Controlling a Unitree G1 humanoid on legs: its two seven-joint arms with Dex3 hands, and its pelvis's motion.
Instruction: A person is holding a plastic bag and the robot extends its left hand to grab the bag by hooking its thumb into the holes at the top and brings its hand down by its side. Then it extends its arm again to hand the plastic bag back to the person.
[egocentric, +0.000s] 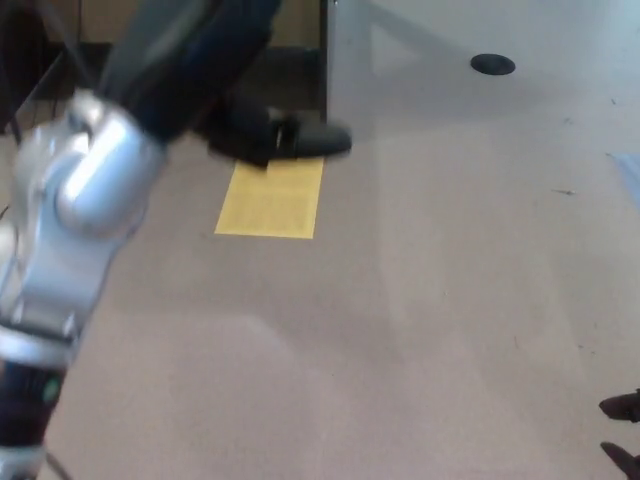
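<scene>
Left arm (70, 250) fills the near left edge: silver shell segments, a black band with a small green light at the bottom. It runs out of frame at the lower left, but the left hand is in view at the top, left of centre, blurred, and its grip can't be read. At the lower right edge, two small dark tips (620, 432) poke in, too little to identify. Tan floor (420, 330) across the middle. Farther out, a yellow rectangle (272, 197) lies flat on the floor. In front of it, the dark left hand, its lower part covering the rectangle's far edge. Pale panel (450, 60) at the top right with a dark oval spot (492, 64). Plastic bag not visible anywhere in frame.
</scene>
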